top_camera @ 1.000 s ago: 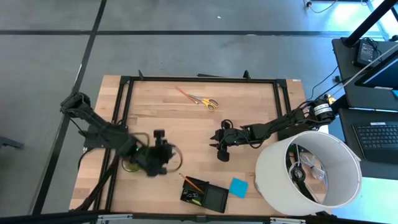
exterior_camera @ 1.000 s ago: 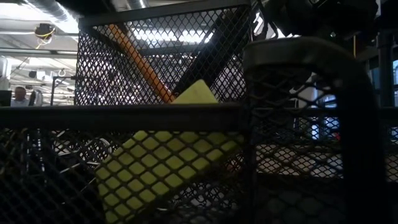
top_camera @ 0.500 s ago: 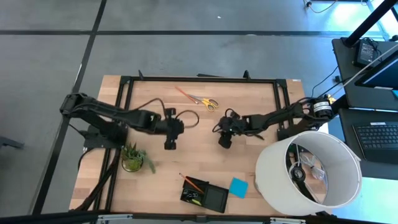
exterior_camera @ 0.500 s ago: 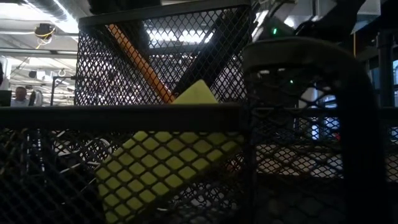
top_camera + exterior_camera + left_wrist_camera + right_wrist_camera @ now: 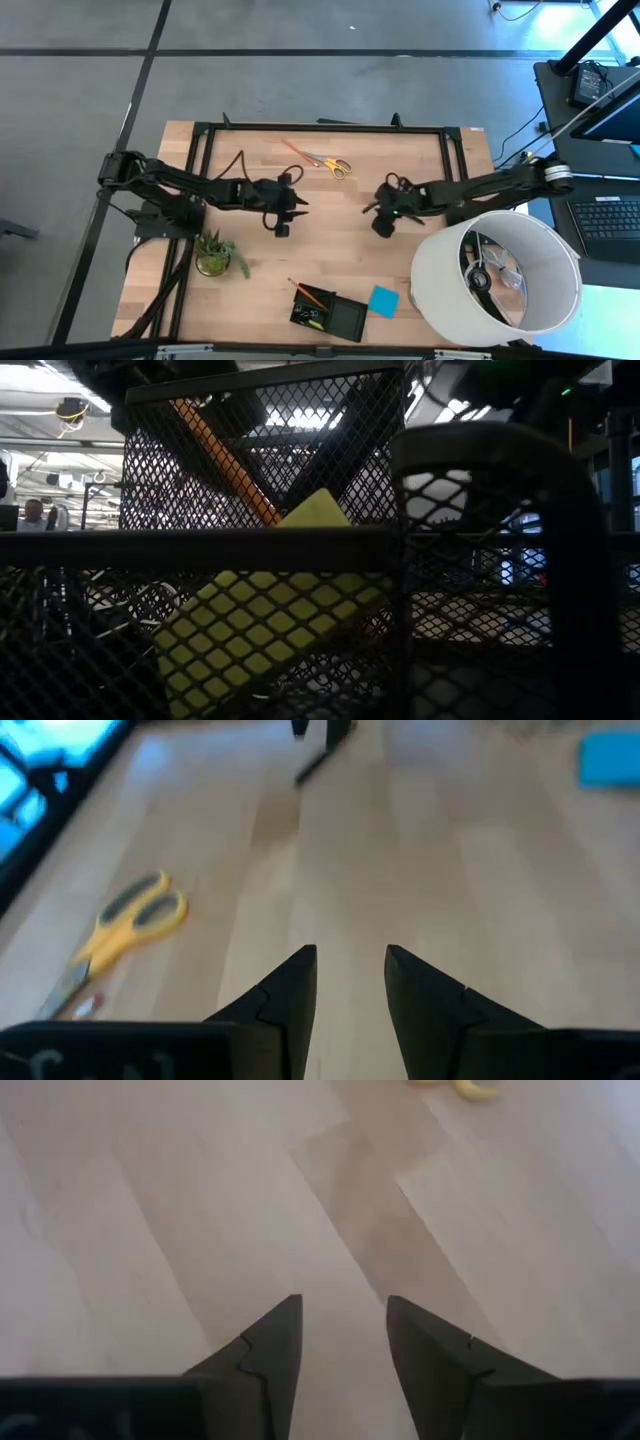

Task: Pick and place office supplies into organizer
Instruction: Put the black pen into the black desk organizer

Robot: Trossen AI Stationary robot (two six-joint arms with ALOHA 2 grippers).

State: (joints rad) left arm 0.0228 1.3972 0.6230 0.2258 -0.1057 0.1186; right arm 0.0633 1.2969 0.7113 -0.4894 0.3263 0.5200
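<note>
**A:** Organizer (image 5: 330, 315) first: what is it looking like, and where is it sitting?

**B:** It is showing as a low black mesh tray, sitting near the front edge of the bench (image 5: 250, 270), about midway along it. An orange pencil (image 5: 305, 293) is leaning out of its left compartment, and a yellow block (image 5: 270, 630) is lying tilted behind the mesh in the low view. The blue note pad (image 5: 382, 301) is lying just beside the tray, on its right.

**A:** And the scissors?

**B:** The yellow-handled scissors (image 5: 330, 163) are lying flat near the back edge, well apart from the tray, with a thin reddish stick beside their blades.

**A:** Is any writing showing?

**B:** Nothing readable is showing on any of the items.

**A:** What are the arms doing?

**B:** The left gripper (image 5: 283, 222) is hovering over bare wood left of the bench's centre, its fingers (image 5: 290, 1005) standing slightly apart and gripping nothing. The right gripper (image 5: 382, 222) is hovering right of centre, its fingers (image 5: 265, 1355) also parted with only wood between them.

**A:** How much room is lying open?

**B:** The middle of the bench, between both grippers and the tray, is lying open. A green potted plant (image 5: 215, 252) is standing toward the front left, and a large white lampshade (image 5: 497, 272) is overhanging the front right corner.
</note>
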